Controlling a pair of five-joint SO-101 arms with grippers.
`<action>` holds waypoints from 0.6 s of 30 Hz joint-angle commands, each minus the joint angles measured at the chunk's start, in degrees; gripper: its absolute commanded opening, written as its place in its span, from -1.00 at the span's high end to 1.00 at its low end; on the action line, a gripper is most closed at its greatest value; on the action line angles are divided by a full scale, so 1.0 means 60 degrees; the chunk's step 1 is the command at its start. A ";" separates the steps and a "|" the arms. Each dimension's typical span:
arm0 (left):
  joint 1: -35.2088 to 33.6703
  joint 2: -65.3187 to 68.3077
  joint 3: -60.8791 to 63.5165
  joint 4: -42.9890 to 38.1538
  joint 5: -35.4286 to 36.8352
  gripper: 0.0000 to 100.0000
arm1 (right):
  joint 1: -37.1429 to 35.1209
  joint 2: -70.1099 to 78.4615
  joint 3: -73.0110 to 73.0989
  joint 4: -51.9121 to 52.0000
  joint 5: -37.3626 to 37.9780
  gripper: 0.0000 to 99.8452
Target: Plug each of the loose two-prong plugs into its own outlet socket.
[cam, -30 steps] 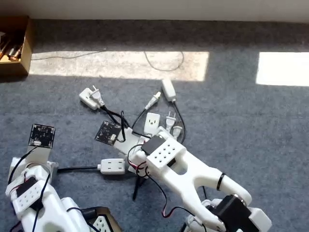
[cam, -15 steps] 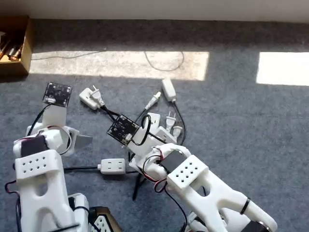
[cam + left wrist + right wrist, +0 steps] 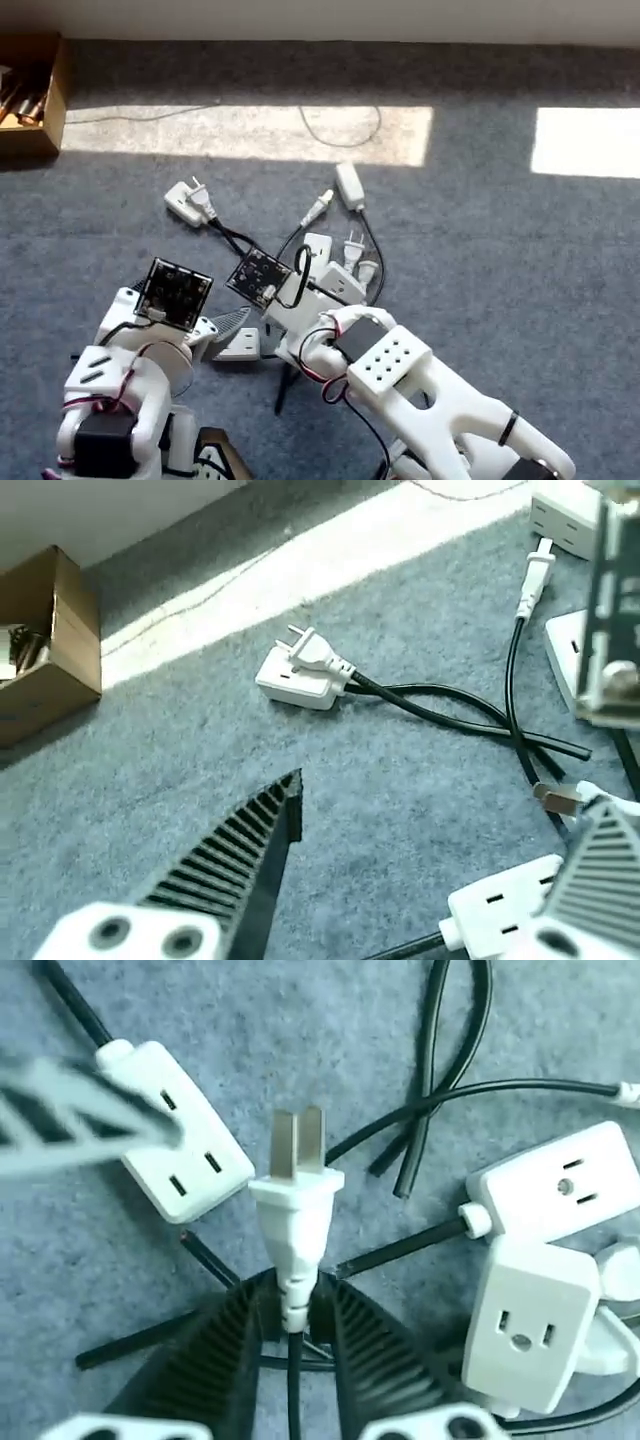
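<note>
Clamping a white two-prong plug by its neck in the right jaws, shut on the collar just behind the body, black cord trailing back between the fingers. Prongs pointing away from the wrist, just beside a white outlet socket lying slots-up on the grey carpet. Holding nothing in the left jaws, spread wide above the carpet, one finger near that socket's end. From the high view, taking the right wrist's circuit board as dial centre: that socket at six o'clock; a second loose plug resting against a white adapter block at eleven, well apart; a third plug at two, beside a square white socket; a slim white connector at one; a wooden box far out at ten.
</note>
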 commanded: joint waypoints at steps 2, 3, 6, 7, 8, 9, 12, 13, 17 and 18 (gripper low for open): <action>0.0110 0.0095 0.0110 -0.0029 0.0103 0.20 | -0.0623 -0.0374 -0.0125 0.0491 -0.0117 0.99; 0.0110 0.0168 0.0227 -0.0176 0.0103 0.20 | -0.0725 -0.0447 -0.0198 0.0667 -0.0220 0.99; 0.0110 0.0198 0.0667 -0.0630 0.0103 0.20 | -0.0842 -0.1136 -0.0711 0.1458 -0.0366 0.99; 0.0110 0.0198 0.0799 -0.0703 0.0103 0.20 | -0.0842 -0.1443 -0.0886 0.1736 -0.0366 0.99; 0.0110 0.0198 0.0901 -0.0733 0.0103 0.20 | -0.0842 -0.1736 -0.1033 0.1971 -0.0366 0.99; 0.0110 0.0198 0.1004 -0.0747 0.0103 0.20 | -0.0813 -0.1985 -0.1136 0.2132 -0.0366 0.99; 0.0154 0.0183 0.1209 -0.0762 0.0103 0.20 | -0.0799 -0.2484 -0.1282 0.2278 -0.0352 0.99; 0.0154 0.0183 0.1223 -0.0762 0.0103 0.20 | -0.0799 -0.2498 -0.1311 0.2278 -0.0352 0.99; 0.0168 0.0183 0.1282 -0.0762 0.0103 0.20 | -0.0799 -0.2396 -0.1473 0.2293 -0.0352 0.99; 0.0168 0.0183 0.1282 -0.0733 0.0103 0.20 | -0.0799 -0.2352 -0.1575 0.2396 -0.0352 0.99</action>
